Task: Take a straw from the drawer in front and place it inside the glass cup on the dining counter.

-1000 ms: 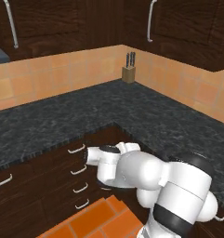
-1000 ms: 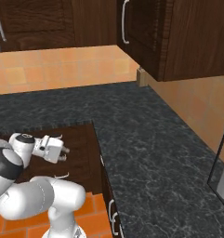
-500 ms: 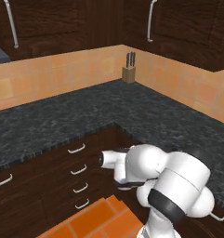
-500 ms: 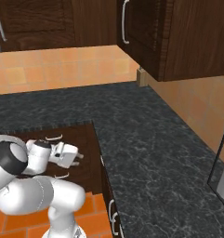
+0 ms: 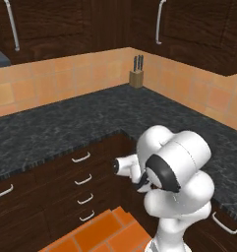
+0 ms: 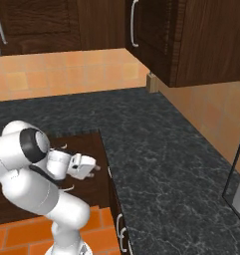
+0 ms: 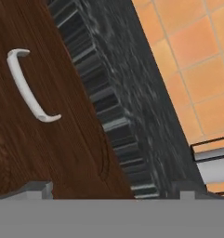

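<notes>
My gripper (image 6: pixel 94 169) hangs low in the corner of the cabinets, pointing at the cabinet front under the black speckled counter (image 6: pixel 156 149). Its jaws stand wide open with nothing between them. In the hand view the gripper (image 7: pixel 112 189) faces a dark brown wood drawer (image 7: pixel 53 139) front with a small curved silver handle (image 7: pixel 29 86), a short way ahead and to the left of the fingertips (image 7: pixel 36 188). The drawer is shut. The straw, the glass cup and the dining counter are out of view.
A stack of narrower drawers (image 5: pixel 83 179) with silver handles sits under the left run of counter. A knife block (image 5: pixel 136 78) stands in the far corner. Upper cabinets (image 6: pixel 191 40) overhang the counter. Orange floor tiles (image 5: pixel 98 231) lie below the arm.
The hand has swung away from the narrow drawers on the left and toward the cabinet front on the right. The jaws have stayed open.
</notes>
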Motion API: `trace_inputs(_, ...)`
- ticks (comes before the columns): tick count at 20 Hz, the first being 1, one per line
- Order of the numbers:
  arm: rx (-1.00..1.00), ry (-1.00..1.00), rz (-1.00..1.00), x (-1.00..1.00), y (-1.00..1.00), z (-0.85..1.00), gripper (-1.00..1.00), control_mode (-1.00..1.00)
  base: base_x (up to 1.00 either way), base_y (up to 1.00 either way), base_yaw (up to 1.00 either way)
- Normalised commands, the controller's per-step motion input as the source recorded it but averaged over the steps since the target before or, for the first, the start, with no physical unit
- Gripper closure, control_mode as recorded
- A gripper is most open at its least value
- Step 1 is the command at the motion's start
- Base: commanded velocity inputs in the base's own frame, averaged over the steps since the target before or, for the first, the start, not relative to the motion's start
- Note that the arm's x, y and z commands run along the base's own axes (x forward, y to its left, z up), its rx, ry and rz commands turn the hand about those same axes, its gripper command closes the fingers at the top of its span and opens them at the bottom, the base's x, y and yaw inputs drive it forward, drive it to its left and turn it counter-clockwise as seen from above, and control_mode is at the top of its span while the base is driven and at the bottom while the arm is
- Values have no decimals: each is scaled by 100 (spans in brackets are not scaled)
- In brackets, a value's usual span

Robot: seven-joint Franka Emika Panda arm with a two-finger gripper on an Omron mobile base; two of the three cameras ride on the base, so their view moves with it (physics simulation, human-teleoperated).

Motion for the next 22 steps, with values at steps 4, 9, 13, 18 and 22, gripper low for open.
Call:
trace_inputs(4,-4,0,0,24,-13,-37,-100,-100,0,0,0)
trace_inputs(9,-8,0,0,29,-5,-29,-100,-100,0,0,0)
trace_inputs(13,-10,0,0,42,0,-29,-100,-100,0,0,0)
trace_inputs(18,-9,0,0,49,-3,-27,-100,-100,0,0,0)
trace_inputs(22,-8,0,0,45,-7,-27,-100,-100,0,0,0)
